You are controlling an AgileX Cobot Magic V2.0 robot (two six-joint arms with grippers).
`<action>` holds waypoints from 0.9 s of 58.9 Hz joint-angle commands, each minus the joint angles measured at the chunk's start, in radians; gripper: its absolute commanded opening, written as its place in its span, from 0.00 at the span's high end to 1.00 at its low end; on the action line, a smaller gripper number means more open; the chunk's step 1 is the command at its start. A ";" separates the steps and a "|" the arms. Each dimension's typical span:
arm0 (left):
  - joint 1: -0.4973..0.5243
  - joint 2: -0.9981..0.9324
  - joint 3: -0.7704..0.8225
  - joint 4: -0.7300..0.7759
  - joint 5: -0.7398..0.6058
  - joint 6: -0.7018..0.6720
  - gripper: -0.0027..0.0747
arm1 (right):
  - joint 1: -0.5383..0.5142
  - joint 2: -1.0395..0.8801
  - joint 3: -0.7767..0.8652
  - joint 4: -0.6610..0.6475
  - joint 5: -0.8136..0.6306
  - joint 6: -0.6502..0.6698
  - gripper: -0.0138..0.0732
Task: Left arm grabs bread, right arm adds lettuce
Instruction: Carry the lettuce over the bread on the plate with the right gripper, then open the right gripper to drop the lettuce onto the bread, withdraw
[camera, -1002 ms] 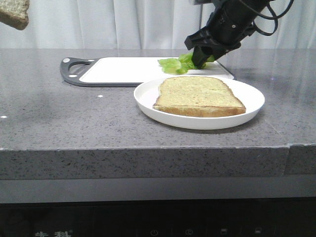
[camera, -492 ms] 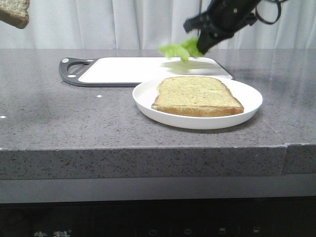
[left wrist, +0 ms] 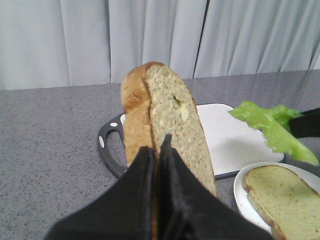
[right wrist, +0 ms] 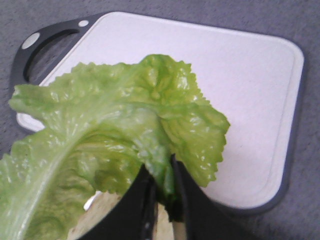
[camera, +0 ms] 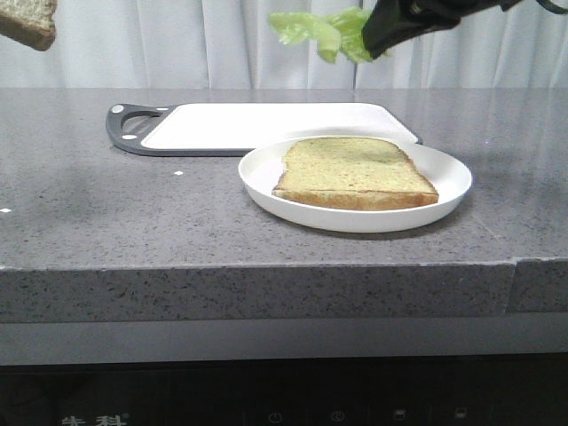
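My left gripper point(left wrist: 157, 152) is shut on the bread point(left wrist: 165, 117), a thick tan slice with golden crust, held on edge high in the air. In the front view only a corner of the bread point(camera: 27, 19) shows at the top left. My right gripper point(right wrist: 162, 172) is shut on the lettuce point(right wrist: 115, 135), a ruffled bright-green leaf. In the front view the right gripper point(camera: 377, 40) holds the lettuce point(camera: 324, 31) up above the far edge of the board. The lettuce point(left wrist: 275, 125) also shows in the left wrist view.
A white plate point(camera: 444, 191) holds a thinner slice with a yellowish-green face point(camera: 355, 169) near the counter's middle. Behind it lies a white cutting board point(camera: 266, 124) with a dark handle point(camera: 129, 124). The grey counter's front edge point(camera: 266, 266) is near; curtains hang behind.
My right gripper has lifted the lettuce off the cutting board, up and slightly left, to well above the plate's height. The left gripper with the bread has stayed put.
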 commanded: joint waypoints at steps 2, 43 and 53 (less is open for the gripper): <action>0.002 -0.005 -0.029 -0.015 -0.098 -0.006 0.99 | 0.033 -0.117 0.096 0.066 -0.138 0.000 0.91; 0.002 -0.005 -0.029 -0.017 -0.098 -0.006 0.99 | 0.052 -0.101 0.189 0.067 -0.056 0.000 0.82; 0.002 -0.005 -0.029 -0.017 -0.098 -0.006 0.99 | 0.052 -0.101 0.199 0.060 -0.055 0.000 0.69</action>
